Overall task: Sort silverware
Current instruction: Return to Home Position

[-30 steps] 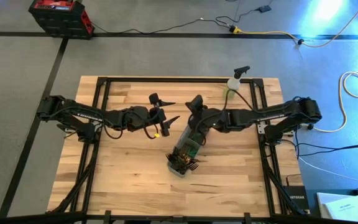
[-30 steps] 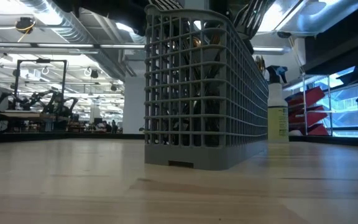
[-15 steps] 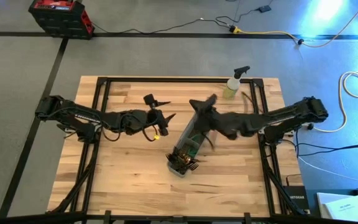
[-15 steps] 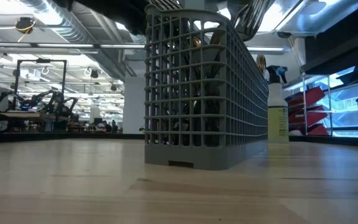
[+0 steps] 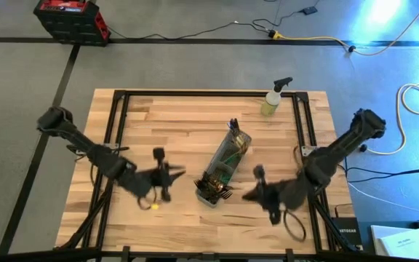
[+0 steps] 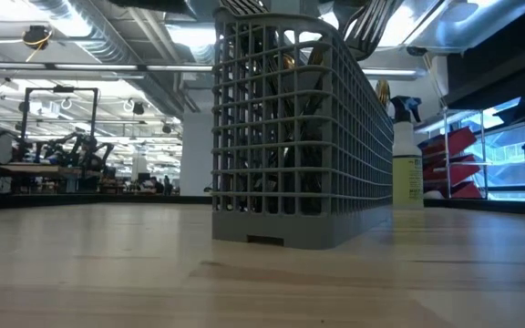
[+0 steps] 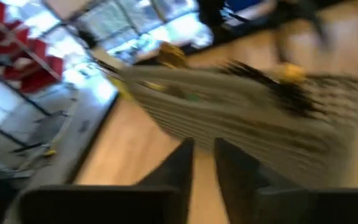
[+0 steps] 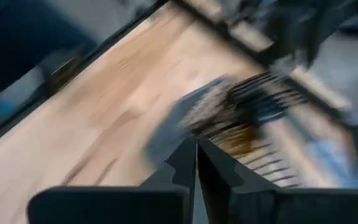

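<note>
The grey wire-mesh caddy [image 5: 224, 164] stands on its base in the middle of the wooden table and fills the low view [image 6: 290, 137]. Silverware [image 5: 214, 191] sticks up out of it, dark fork heads at its near end and gold heads [image 6: 365, 27] above the rim. My left gripper [image 5: 172, 173] hangs left of the caddy's near end, its fingers [image 7: 204, 158] almost together with nothing between them. My right gripper [image 5: 252, 191] hangs right of that end, shut and empty [image 8: 196, 155]. Both wrist views show the caddy blurred ahead.
A yellow-green spray bottle [image 5: 273, 102] stands at the table's far edge, right of centre, also behind the caddy in the low view [image 6: 406, 155]. Black frame rails [image 5: 115, 131] run along the table's left and right sides. Bare wood lies all around the caddy.
Both arms have swung fast toward the table's near edge. My left gripper, wide open beside the caddy's far half, has drawn its fingers nearly together. My right gripper has left the caddy's far end, rolled, and come to the near right. The caddy has stayed put.
</note>
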{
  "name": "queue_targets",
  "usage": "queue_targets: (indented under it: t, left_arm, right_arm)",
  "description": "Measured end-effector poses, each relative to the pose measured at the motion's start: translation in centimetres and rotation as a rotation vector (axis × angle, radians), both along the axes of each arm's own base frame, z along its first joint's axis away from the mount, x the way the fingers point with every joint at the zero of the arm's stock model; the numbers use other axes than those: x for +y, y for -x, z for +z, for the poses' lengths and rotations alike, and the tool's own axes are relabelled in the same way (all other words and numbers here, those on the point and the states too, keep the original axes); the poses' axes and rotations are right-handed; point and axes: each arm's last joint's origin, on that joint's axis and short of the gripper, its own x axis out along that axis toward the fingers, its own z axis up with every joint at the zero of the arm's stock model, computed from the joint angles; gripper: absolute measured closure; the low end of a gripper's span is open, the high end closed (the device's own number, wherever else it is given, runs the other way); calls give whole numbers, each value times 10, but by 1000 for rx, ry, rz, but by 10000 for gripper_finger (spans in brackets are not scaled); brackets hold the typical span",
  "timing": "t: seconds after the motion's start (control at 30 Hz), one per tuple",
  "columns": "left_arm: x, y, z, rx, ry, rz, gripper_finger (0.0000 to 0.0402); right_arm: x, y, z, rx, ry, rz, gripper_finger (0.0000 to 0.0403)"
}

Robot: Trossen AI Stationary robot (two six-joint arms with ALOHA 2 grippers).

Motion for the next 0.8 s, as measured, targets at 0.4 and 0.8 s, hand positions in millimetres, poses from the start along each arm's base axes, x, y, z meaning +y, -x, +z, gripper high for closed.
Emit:
queue_targets:
  t: [0.4, 0.8]
  left_arm:
    - [-63, -5, -90, 164, -1, -76, 401]
    - [-71, -12, -136, 159, 51, 23, 401]
  right_arm:
    - [12, -17, -125, 282, 286, -173, 403]
    - [1, -55, -172, 200, 516, -246, 403]
